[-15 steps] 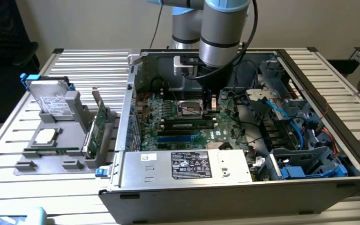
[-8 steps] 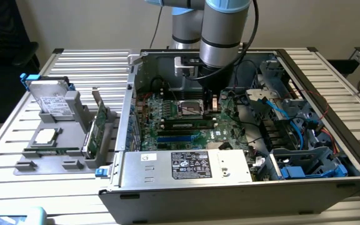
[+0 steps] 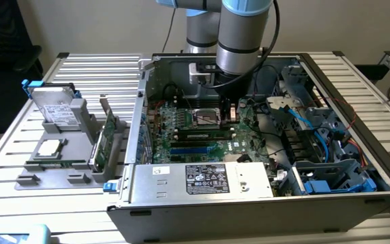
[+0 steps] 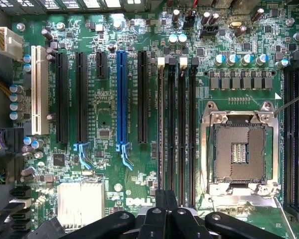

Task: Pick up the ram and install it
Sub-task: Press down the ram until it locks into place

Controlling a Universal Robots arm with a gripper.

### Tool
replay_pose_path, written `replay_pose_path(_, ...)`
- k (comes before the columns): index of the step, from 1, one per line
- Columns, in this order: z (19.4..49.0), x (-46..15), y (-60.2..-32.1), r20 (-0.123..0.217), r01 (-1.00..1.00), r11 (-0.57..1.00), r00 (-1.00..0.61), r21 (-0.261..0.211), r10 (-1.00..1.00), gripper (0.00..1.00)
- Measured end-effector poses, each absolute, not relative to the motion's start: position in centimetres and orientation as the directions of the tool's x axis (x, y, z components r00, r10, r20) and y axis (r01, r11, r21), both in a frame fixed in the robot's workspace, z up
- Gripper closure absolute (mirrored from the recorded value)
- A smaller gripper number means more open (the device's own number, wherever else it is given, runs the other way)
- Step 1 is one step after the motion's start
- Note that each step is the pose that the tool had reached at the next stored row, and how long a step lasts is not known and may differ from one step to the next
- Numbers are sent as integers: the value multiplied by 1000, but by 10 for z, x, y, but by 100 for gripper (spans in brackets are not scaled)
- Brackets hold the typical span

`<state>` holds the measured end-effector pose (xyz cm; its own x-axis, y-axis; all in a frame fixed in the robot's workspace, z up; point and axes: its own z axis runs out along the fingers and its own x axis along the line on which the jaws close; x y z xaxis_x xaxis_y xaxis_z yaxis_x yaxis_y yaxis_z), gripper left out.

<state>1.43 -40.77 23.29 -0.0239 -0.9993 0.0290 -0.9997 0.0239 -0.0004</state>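
A long narrow green ram (image 3: 56, 163) lies flat along the front of the grey tray (image 3: 46, 180), outside the case on the exterior view's left. A second green stick with a label (image 3: 205, 135) stands seated in a memory slot on the motherboard (image 3: 181, 122). My gripper (image 3: 235, 114) hangs inside the open case over the board, beside the empty processor socket (image 3: 206, 118). In the wrist view the black fingers (image 4: 165, 211) are pressed together over the end of the memory slots (image 4: 177, 124), shut with nothing visible between them. The socket (image 4: 239, 149) lies beside those slots.
On the tray stand a hard drive (image 3: 53, 107), a square silver chip (image 3: 49, 148) and an upright expansion card (image 3: 103, 140). The case holds a power supply (image 3: 205, 180), blue cables (image 3: 303, 119) and a drive cage (image 3: 330, 178). Expansion slots (image 4: 120, 94) run parallel to the memory slots.
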Motion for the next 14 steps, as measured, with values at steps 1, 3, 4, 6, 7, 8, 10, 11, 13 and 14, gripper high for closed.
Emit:
replay_pose_path(1, 233, 14, -408, 29, -1000, 24, -24, 0, -999, 89)
replay_pose_path(3, 232, 14, -408, 29, -1000, 23, -23, 0, -999, 89)
replay_pose_path(4, 232, 14, -408, 29, -1000, 23, -23, 0, -999, 89)
replay_pose_path(6, 231, 14, -408, 29, -1000, 23, -23, 0, -999, 89)
replay_pose_path(7, 230, 14, -408, 29, -1000, 23, -23, 0, -999, 89)
replay_pose_path(8, 230, 14, -408, 29, -1000, 23, -23, 0, -999, 89)
replay_pose_path(10, 229, 14, -408, 29, -1000, 23, -23, 0, -999, 89)
replay_pose_path(11, 229, 14, -408, 29, -1000, 23, -23, 0, -999, 89)
replay_pose_path(13, 228, 14, -408, 30, -1000, 23, -23, 0, -999, 89)
replay_pose_path(14, 228, 14, -408, 30, -1000, 23, -23, 0, -999, 89)
